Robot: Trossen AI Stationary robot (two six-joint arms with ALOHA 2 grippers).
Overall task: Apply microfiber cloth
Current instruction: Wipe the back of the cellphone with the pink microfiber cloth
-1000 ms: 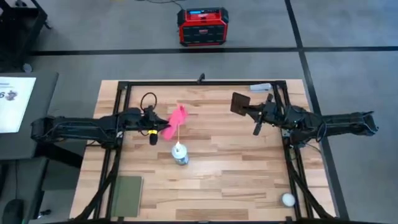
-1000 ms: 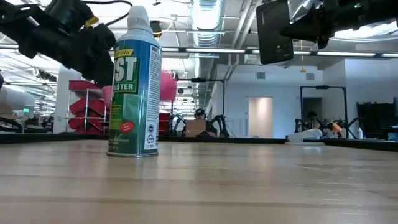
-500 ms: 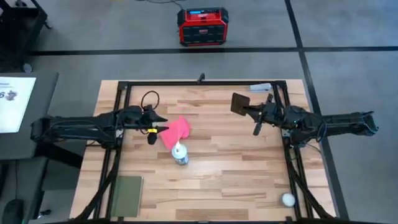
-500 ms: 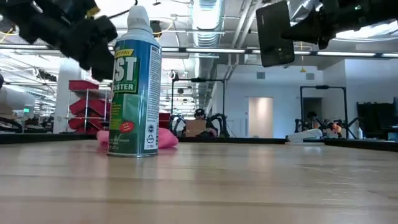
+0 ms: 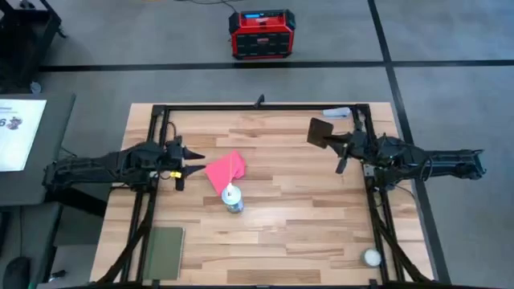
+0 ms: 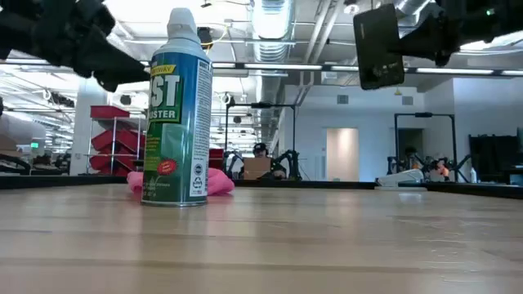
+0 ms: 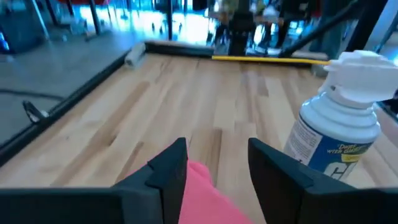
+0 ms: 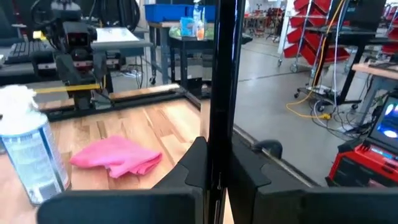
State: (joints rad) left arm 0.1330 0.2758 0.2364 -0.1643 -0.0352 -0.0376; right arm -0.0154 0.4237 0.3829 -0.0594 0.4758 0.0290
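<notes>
Left gripper [image 5: 189, 160] sits with its fingers spread and nothing between them, hovering above the table just beside the pink cloth, on the cloth's left in the high view. From its own wrist camera you can see the two dark fingers [image 7: 168, 171] apart, with a corner of pink showing in the gap.

Going big to small from there: the wooden table [image 5: 305, 225] has a black frame running around it. Beyond its far edge, a red and black box [image 5: 262, 34] sits on the grey floor. At the near left corner lies a dull green pad [image 5: 165, 250], well apart from everything else.

Right gripper [image 5: 328, 141] is up in the air at the far right of the table, clamped on the black phone [image 6: 379, 46], which it holds edge-on to its own wrist camera (it fills that view as a dark vertical bar [image 8: 221, 93]).

Microfiber cloth [image 5: 225, 172] lies loosely crumpled on the wood near the middle of the table, not held by anything. A spray can [image 6: 177, 110] with a white cap and a blue-green label stands upright right next to the cloth's near edge; whether they actually touch I can't tell.

Small white ball [image 5: 372, 257] rests at the near right corner.
</notes>
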